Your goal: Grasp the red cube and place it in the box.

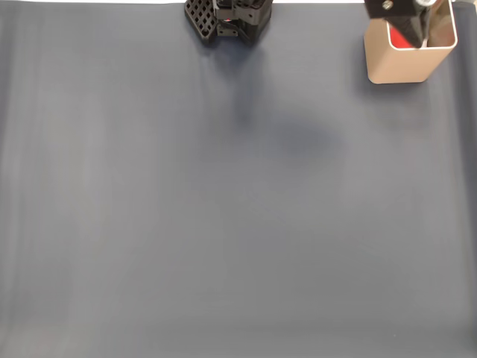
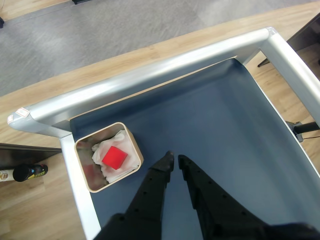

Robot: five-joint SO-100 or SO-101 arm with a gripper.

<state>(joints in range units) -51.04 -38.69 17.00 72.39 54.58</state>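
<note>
One red cube (image 2: pixel 114 156) sits in the box (image 2: pixel 133 145) on white padding. My tool (image 2: pixel 176 160) is nearly closed, holding nothing.

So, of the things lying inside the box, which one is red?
The small cube, lying on top inside the beige box. The crumpled material around it is white.

From my feeds I can't read any text. In the wrist view, a small sticker (image 2: pixel 21 112) on the left corner of the desk's metal frame and the label on a dark bottle (image 2: pixel 22 173) at the left edge are too blurred to make out.
</note>
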